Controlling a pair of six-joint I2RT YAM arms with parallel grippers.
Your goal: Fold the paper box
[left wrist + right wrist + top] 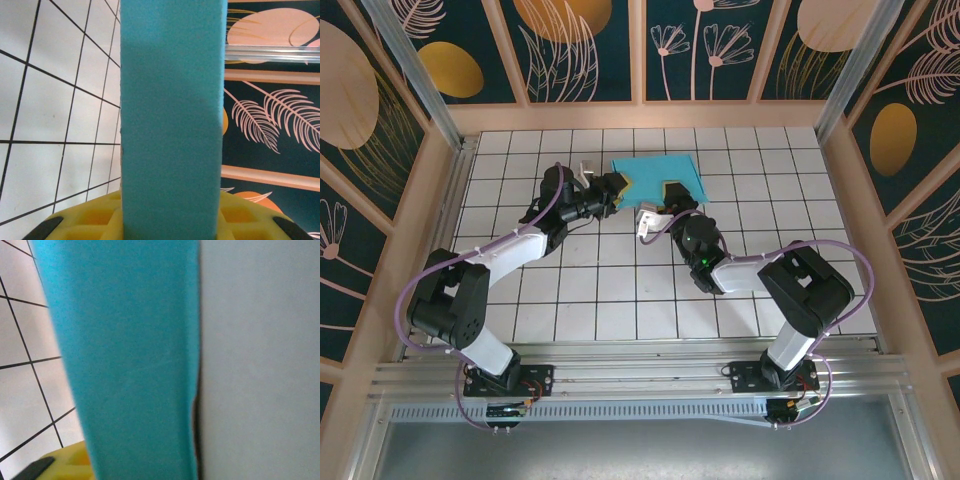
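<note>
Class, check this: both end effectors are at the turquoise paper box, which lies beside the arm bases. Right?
No. The top external view shows the paper box toward the far side of the table, away from the arm bases. The left end effector and right end effector are indeed at it.

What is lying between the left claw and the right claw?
Top view: the near part of the turquoise paper box; left claw and right claw both reach its edge.

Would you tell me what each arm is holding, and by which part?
The left gripper holds the paper box by its left edge; the right gripper straddles its near edge, grip unclear.
</note>
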